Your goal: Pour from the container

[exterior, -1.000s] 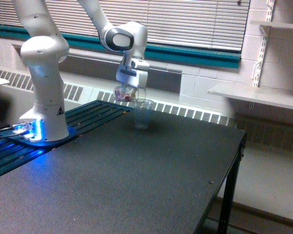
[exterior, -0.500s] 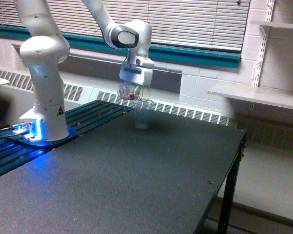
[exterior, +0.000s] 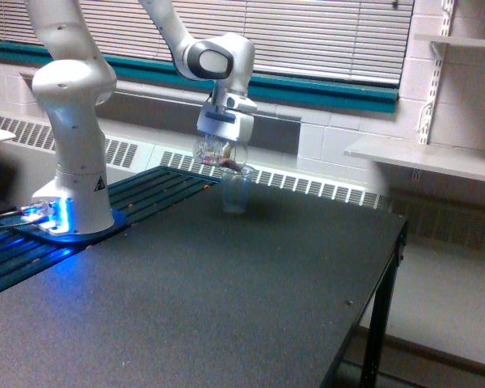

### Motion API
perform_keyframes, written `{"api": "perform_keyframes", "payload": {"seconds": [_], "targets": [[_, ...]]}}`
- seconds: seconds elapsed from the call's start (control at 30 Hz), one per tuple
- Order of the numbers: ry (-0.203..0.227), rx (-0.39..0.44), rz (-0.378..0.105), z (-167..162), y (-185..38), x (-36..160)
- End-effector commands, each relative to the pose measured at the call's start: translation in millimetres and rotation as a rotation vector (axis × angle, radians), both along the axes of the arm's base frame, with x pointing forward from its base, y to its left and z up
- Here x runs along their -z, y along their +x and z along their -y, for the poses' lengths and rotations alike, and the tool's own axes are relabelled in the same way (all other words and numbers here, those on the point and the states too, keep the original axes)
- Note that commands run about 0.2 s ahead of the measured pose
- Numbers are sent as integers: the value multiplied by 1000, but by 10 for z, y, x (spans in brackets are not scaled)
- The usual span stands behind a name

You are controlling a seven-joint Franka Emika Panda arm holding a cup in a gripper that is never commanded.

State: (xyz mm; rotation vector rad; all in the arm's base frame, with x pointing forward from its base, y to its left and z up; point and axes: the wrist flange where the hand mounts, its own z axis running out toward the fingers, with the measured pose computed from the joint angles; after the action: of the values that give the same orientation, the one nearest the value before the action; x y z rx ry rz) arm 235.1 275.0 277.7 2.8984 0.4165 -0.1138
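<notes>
Exterior view: fingers grip tilted clear container, reddish-brown bits inside.

glossy white rounded arm with dark grey joint cap, black triangle marking, blue-lit base

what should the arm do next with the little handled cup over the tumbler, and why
Probably tip a little further in place. The gripper holds the container tilted right above the tumbler, with reddish-brown bits gathered at its lower lip by the tumbler's rim. None can be made out inside the tumbler, so more tilt, without shifting sideways, should send them in.
</notes>
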Motion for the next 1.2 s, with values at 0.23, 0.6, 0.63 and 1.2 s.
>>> {"api": "perform_keyframes", "payload": {"seconds": [0.23, 0.6, 0.63, 1.2], "targets": [[-20, -27, -23, -57, -6, -42], [-37, -38, -37, -104, -37, -27], [-38, -37, -35, -105, -31, -30], [-28, -18, -10, -130, 47, -102]]}}
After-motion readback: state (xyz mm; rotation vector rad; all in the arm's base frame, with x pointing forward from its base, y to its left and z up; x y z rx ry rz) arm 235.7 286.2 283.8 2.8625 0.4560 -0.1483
